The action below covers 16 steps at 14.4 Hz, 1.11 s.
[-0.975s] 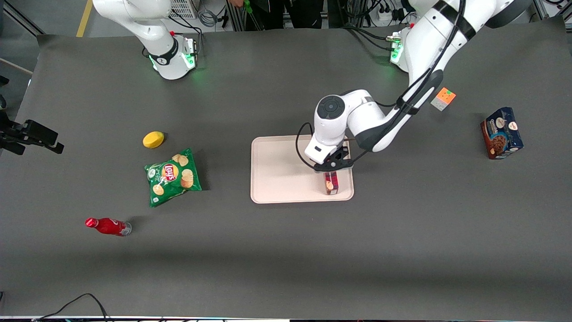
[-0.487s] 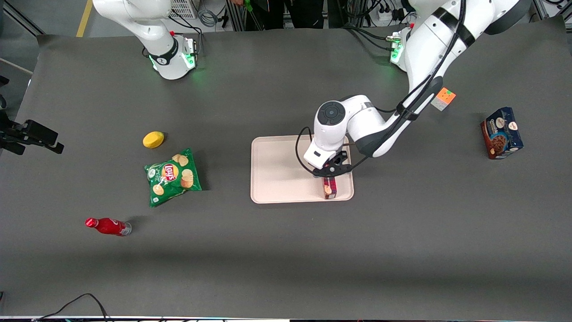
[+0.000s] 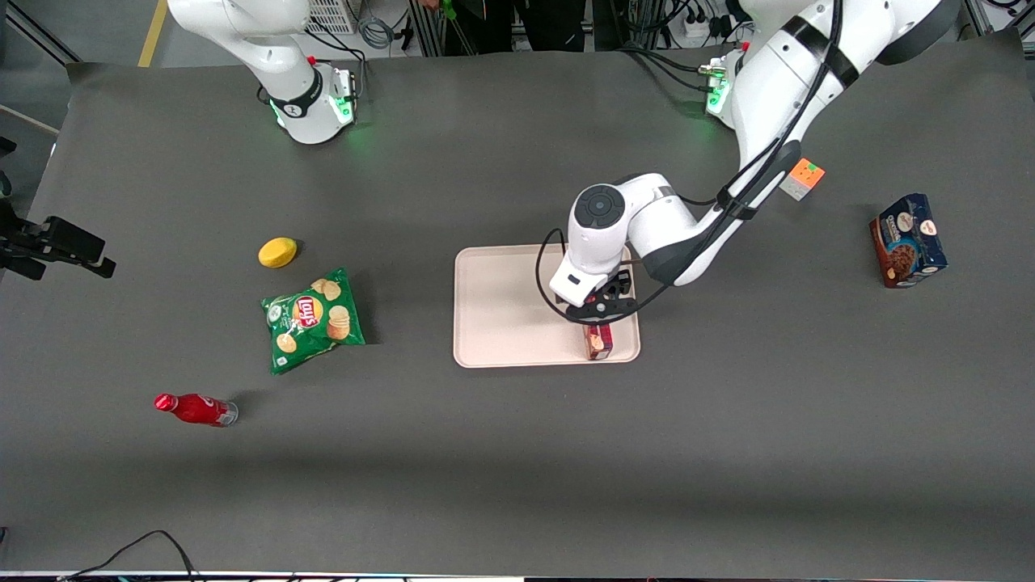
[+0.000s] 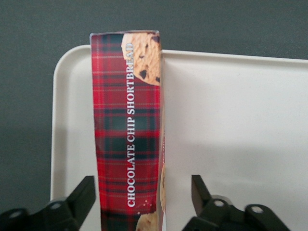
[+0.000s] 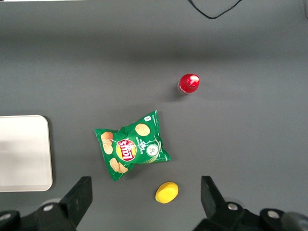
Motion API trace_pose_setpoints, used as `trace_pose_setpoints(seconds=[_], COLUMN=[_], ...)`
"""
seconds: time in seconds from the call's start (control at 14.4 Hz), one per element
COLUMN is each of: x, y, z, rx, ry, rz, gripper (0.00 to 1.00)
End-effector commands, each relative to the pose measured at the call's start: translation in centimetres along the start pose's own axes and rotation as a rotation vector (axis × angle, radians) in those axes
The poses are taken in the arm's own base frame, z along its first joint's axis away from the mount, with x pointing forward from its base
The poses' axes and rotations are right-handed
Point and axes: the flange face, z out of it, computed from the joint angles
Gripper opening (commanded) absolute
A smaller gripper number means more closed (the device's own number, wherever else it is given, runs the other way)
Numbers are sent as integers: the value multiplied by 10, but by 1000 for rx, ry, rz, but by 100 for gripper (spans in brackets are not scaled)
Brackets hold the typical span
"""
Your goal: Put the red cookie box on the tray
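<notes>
Evidently light and stiff but crushable, the red cookie box (image 4: 129, 130) lies on the tray (image 4: 231, 120) beside its rim, best pinched across its narrow long sides, where the released gripper (image 4: 143, 195) straddles it without touching.

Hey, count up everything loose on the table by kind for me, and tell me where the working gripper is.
Cookie boxes: 2, long dark-red plaid cardboard box on the pale beige tray, short dark blue box
Trays: 1, pale beige rectangular tray
Chip bags: 1, green bag
Bottles: 1, red bottle
Lemons: 1, yellow lemon
Puzzle cubes: 1, orange-topped cube
Total: 7
Gripper: open, straddling the red box.
</notes>
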Motion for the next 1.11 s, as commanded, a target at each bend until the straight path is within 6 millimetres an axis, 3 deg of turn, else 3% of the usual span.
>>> trace_pose_setpoints(seconds=[0.0, 0.28, 0.35, 0.42, 0.56, 0.7, 0.84, 1.04], x=[6, 30, 33, 39, 60, 62, 62, 76], y=[2, 5, 10, 10, 4, -7, -26, -79], z=[-6, -38, -56, -77, -142, -204, -257, -315], rx=[-6, 19, 42, 72, 86, 90, 69, 65], ry=[12, 39, 38, 19, -46, -50, -23, -19], rz=[4, -34, -21, 3, 15, 51, 116, 169], gripper=[100, 100, 100, 100, 100, 100, 100, 100])
